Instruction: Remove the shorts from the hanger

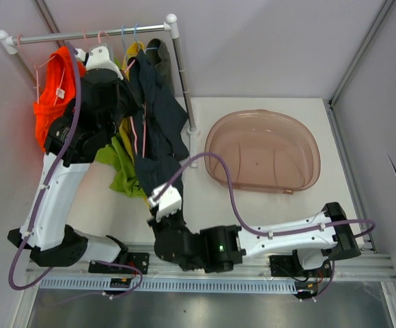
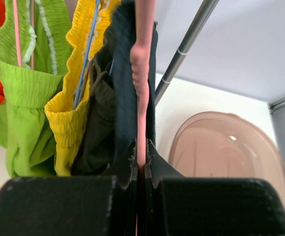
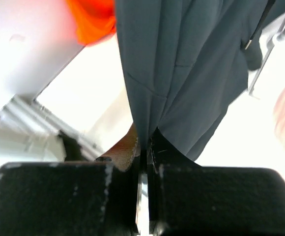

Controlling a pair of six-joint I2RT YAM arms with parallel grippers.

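Observation:
Five shorts hang on a rail [image 1: 95,34] at the back left: orange [image 1: 51,96], lime green [image 1: 119,160], yellow [image 2: 71,98], dark olive [image 2: 96,128] and black [image 1: 157,123]. My left gripper [image 2: 141,150] is shut on the pink hanger [image 2: 140,73] that carries the black shorts [image 2: 125,88]. My right gripper [image 3: 145,140] is shut on the lower hem of the black shorts [image 3: 191,73], which stretch from the hanger down to it [image 1: 158,195].
A translucent brown tub [image 1: 263,150] sits on the table to the right of the rack; it also shows in the left wrist view [image 2: 226,157]. The rack's right post [image 1: 183,75] stands between the shorts and the tub.

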